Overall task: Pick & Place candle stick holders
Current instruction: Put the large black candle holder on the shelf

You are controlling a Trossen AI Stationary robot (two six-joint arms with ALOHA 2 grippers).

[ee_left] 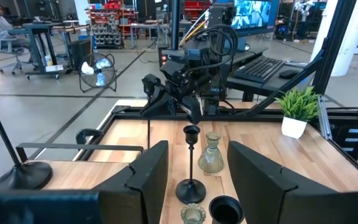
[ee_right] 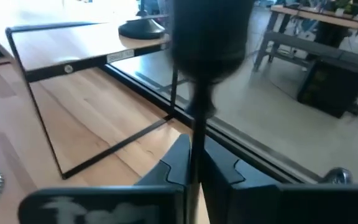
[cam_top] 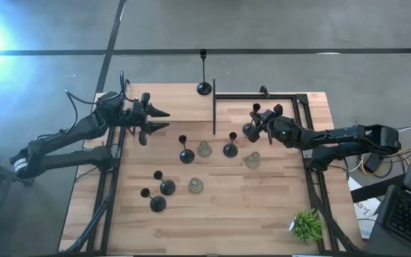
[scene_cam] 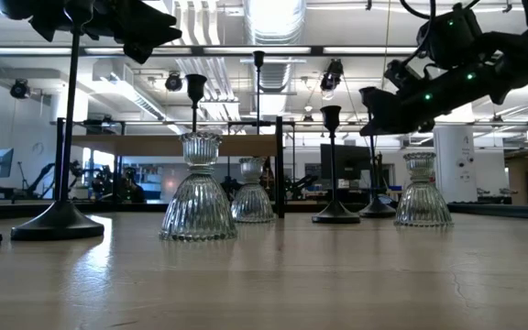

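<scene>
My right gripper [cam_top: 257, 123] is at the table's right middle, shut on a black candle stick holder [cam_top: 250, 130] with a thin stem. My left gripper [cam_top: 164, 120] is open and empty above the table's far left, and its fingers also show apart in its wrist view [ee_left: 197, 186]. Several other black holders stand on their round bases: a tall one [cam_top: 203, 87] at the far edge, two in the middle [cam_top: 186, 155] [cam_top: 230, 149] and two nearer [cam_top: 167, 187] [cam_top: 157, 203]. Three pale glass holders [cam_top: 204, 149] [cam_top: 252, 160] [cam_top: 195, 185] stand among them. My right gripper pinches the black holder's thin stem [ee_right: 195, 146] between its two fingers, below the cup [ee_right: 210, 37]. The fingers come about level from the table's right and lie across the stem. The holder is upright. In the low view its base [scene_cam: 377, 210] is at table level; whether it rests there I cannot tell.
A black wire frame [cam_top: 262, 96] stands at the right end of the wooden shelf at the table's far middle. A small green potted plant [cam_top: 307, 225] stands at the near right corner. Black rails [cam_top: 113, 178] run along both table sides.
</scene>
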